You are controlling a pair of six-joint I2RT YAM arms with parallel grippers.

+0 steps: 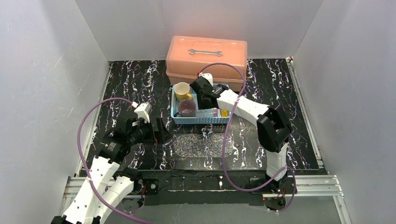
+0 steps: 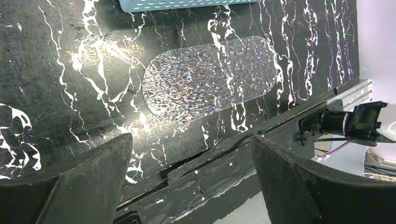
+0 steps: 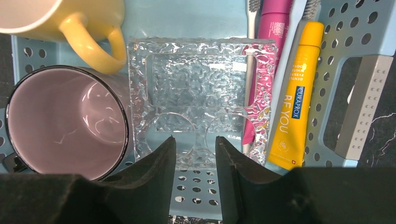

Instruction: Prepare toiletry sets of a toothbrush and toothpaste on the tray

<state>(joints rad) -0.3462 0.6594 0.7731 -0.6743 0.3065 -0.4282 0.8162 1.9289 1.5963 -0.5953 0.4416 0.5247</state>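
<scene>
Here, yellow toothpaste [image 3: 294,102] reads CURAPROX (BE YOU); right end effector [image 3: 194,140] parted; left end effector [image 2: 191,142] agape.

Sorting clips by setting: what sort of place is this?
Probably a robot lab test cell: plain white panels wall in a black marbled table, a metal mounting rail lines its near edge, and a toolbox with a wrench on it stands at the back.

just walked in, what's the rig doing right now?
The right pincer, slightly open, hangs over the clear tray, which sits in the blue basket between the purple mug and the magenta tube; the yellow tube lies beyond. It grips nothing that I can see. The left pincer is open and empty above the table, near a clear oval plate. No sets are laid out yet.
</scene>
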